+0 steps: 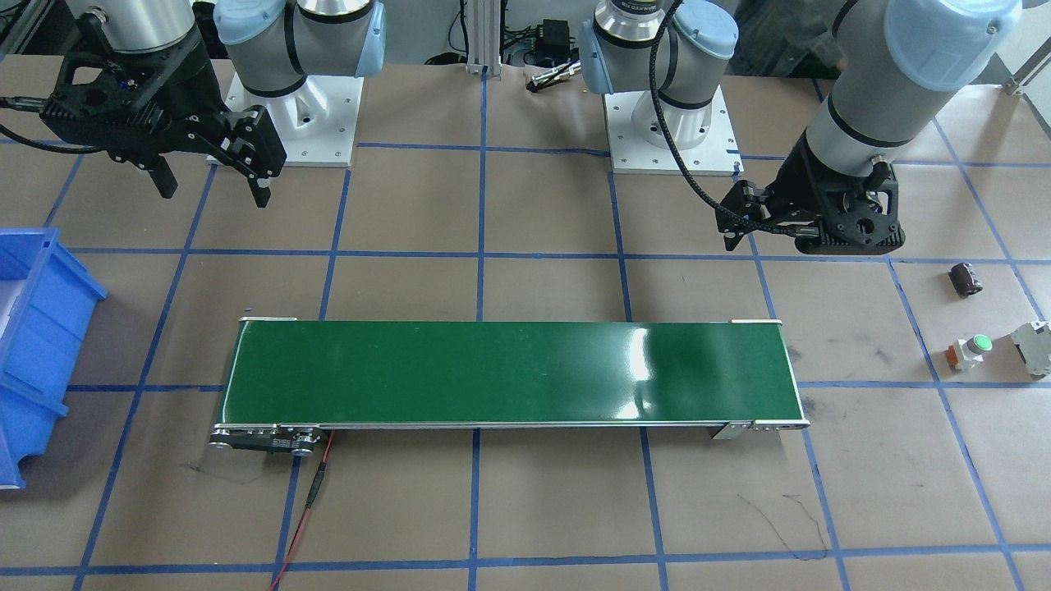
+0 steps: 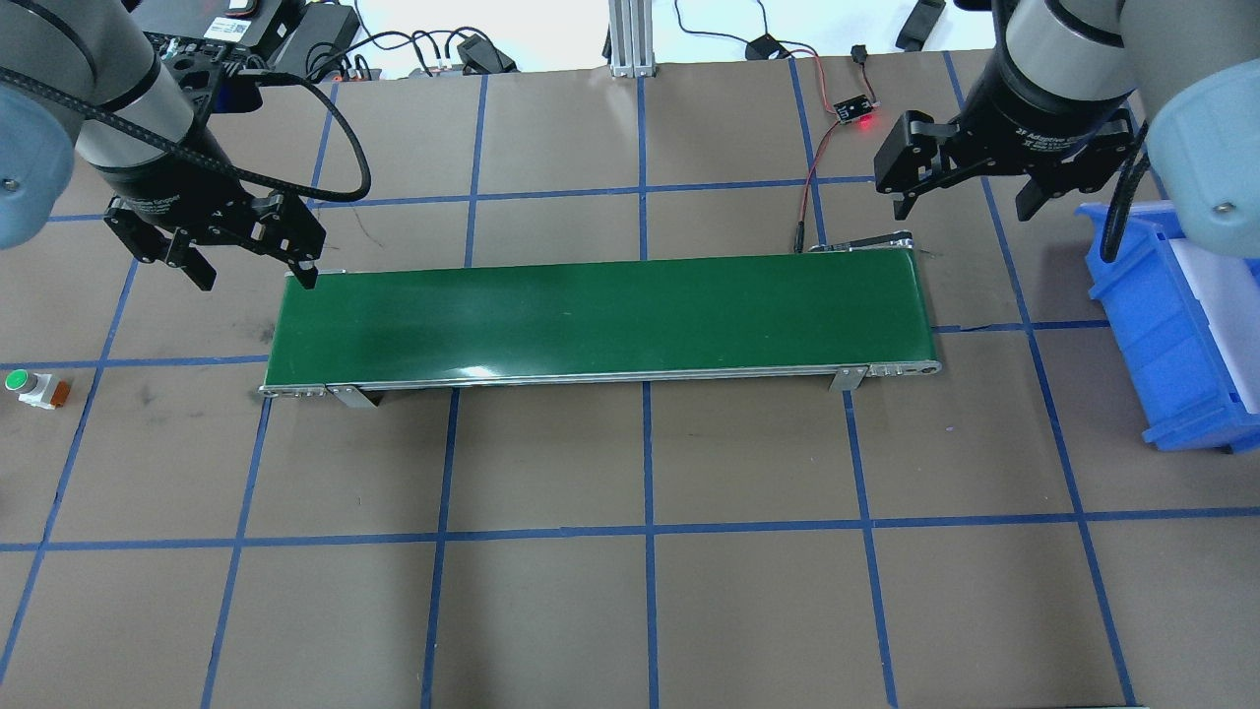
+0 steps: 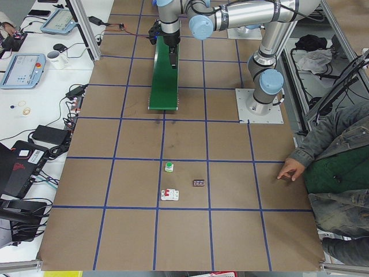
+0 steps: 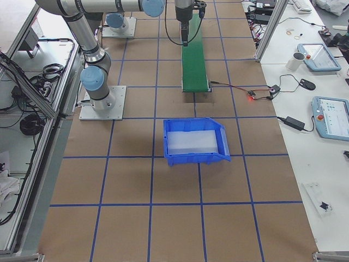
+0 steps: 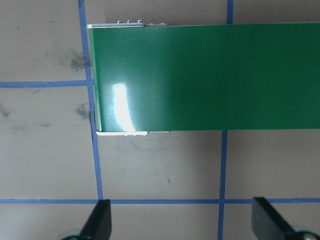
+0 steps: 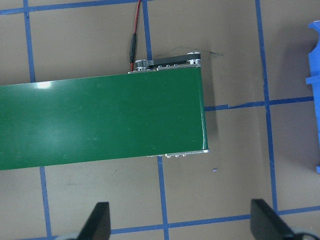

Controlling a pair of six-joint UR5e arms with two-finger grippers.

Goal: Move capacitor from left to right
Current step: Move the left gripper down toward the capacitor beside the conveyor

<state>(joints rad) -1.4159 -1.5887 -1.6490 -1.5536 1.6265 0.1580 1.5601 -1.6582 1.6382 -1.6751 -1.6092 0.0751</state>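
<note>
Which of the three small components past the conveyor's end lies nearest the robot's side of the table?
The capacitor, the dark stubby cylinder; the green-topped push button and the white-grey block sit side by side farther from the robot.

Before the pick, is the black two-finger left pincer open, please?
Open: the black two-finger left pincer has fingers wide apart, holding nothing.

A green conveyor [image 1: 509, 373] lies lengthwise mid-counter [image 1: 525, 509], on brown paper gridded with blue tape. A blue bin [image 1: 49, 345] sits toward the robot's right end edge. Toward the opposite end, a green-topped button [image 1: 973, 349] and a white-grey block [image 1: 1033, 346] sit near each other. A red wire [image 1: 316, 492] leaves the conveyor toward the operators' edge, reaching what looks like a small lit board [image 2: 856, 110].
</note>
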